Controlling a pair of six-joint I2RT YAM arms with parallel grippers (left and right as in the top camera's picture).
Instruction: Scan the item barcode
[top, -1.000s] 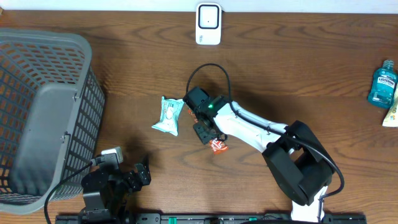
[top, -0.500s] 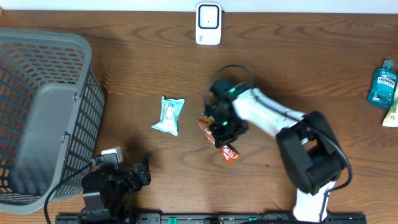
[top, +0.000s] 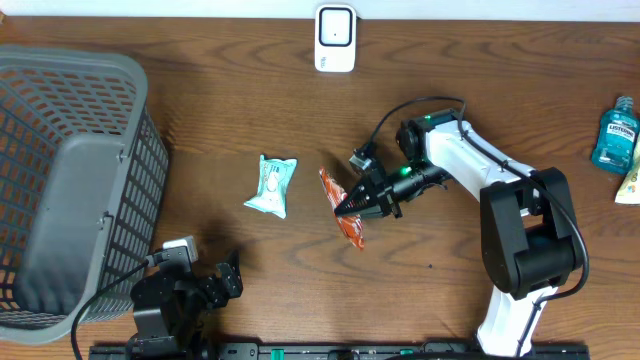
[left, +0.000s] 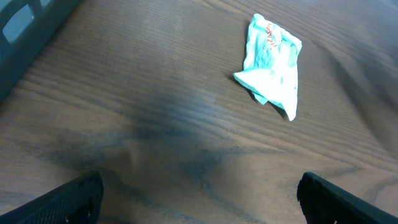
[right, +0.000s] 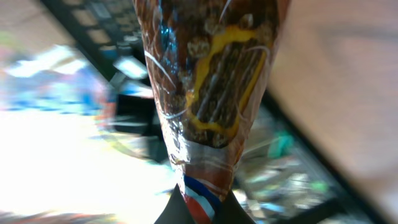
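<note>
Overhead view is showing the right gripper (top: 347, 209) clenching an orange snack packet (top: 351, 233) over the middle of the wooden table (top: 200, 120). The packet is sitting crosswise in the closed fingers, with one end sticking out toward the far side and the other toward the near edge. A white scanner (top: 335, 38) is standing at the far edge, well apart from the packet. A teal wrapper (top: 272, 186) is lying just left of the held packet, not touching it. Right wrist view is showing the packet's brown and yellow print in the upper middle of the frame, its middle pinched between the fingers at the bottom. Left wrist view is showing the left gripper (left: 199, 200) with jaws standing wide, gripping nothing, and the teal wrapper lying ahead of it.
</note>
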